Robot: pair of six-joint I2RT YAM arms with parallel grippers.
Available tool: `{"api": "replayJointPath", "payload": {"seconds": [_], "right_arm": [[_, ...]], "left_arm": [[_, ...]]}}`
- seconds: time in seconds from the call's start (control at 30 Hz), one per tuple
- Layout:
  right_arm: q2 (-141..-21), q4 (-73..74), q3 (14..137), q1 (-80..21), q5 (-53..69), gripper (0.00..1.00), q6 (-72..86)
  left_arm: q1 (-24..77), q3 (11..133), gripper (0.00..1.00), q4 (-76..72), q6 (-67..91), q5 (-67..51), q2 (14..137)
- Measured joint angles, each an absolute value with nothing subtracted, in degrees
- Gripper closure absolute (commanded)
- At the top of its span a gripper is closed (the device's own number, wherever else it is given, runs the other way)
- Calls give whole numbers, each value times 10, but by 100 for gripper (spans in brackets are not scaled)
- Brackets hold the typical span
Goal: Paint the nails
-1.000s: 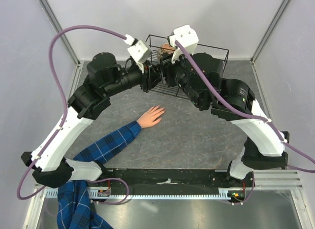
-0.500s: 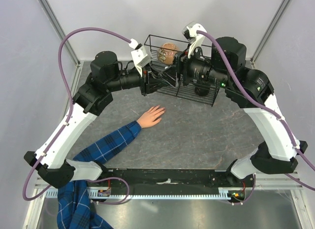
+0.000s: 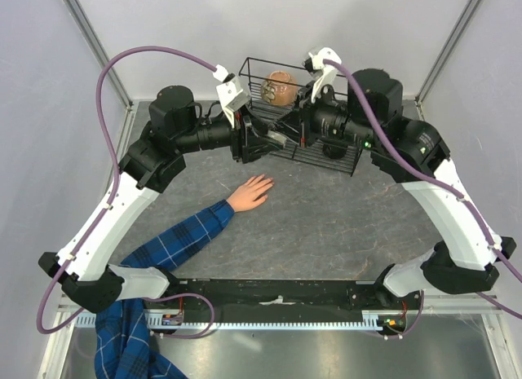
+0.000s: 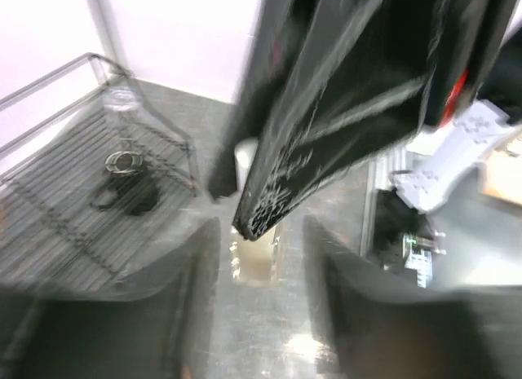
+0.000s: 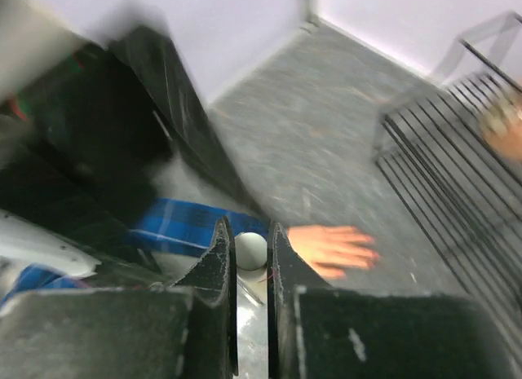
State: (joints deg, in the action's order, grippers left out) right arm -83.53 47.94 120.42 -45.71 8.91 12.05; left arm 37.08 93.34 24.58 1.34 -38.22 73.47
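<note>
Nails point(image 3: 268, 182) tip the five fingers of a light skin-coloured hand point(image 3: 249, 193) that lies flat, palm down, on the grey mottled table point(image 3: 326, 224). They are too small in every view to show more than a pale fingertip. No colour or gloss on them can be made out. The fingers are slightly spread and point away from the arm bases. A blue plaid sleeve point(image 3: 183, 236) runs back from the wrist toward the left arm's base.

Both grippers meet tip to tip above the table, and the hand lies below them on their near side, well apart from both. The right gripper point(image 5: 251, 236) has its two fingers drawn close and clamped on the round white cap of a small bottle point(image 5: 250, 250). In its wrist view the hand shows just past the fingertips, to the right of the bottle, lower down.

The left gripper point(image 3: 258, 141) faces it from the other side. Its fingers stand apart in the blurred wrist view, with the bottle's pale body in the gap between them. Whether either finger touches the bottle cannot be told.

A wire basket point(image 3: 303, 155) sits just beyond the two grippers, on their far side. A brown round thing point(image 3: 280, 87) lies at its back.
</note>
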Motion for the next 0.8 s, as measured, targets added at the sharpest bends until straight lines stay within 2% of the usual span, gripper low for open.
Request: {"api": "replayJointPath", "payload": {"seconds": [0.17,0.37,0.6,0.8], "right_arm": [[-767,453,1027,-458,-118,100,144],[-666,345,722,-435,-320,100,186],[-645,217,446,-406,-409,100,289],[-667,97,335,-406,-444,100,338]], "left_arm": [[370,933,0,241,19,-290,724],[367,926,4,241,24,-163,697],[365,920,5,239,41,-110,692],[364,902,6,240,67,-107,692]]}}
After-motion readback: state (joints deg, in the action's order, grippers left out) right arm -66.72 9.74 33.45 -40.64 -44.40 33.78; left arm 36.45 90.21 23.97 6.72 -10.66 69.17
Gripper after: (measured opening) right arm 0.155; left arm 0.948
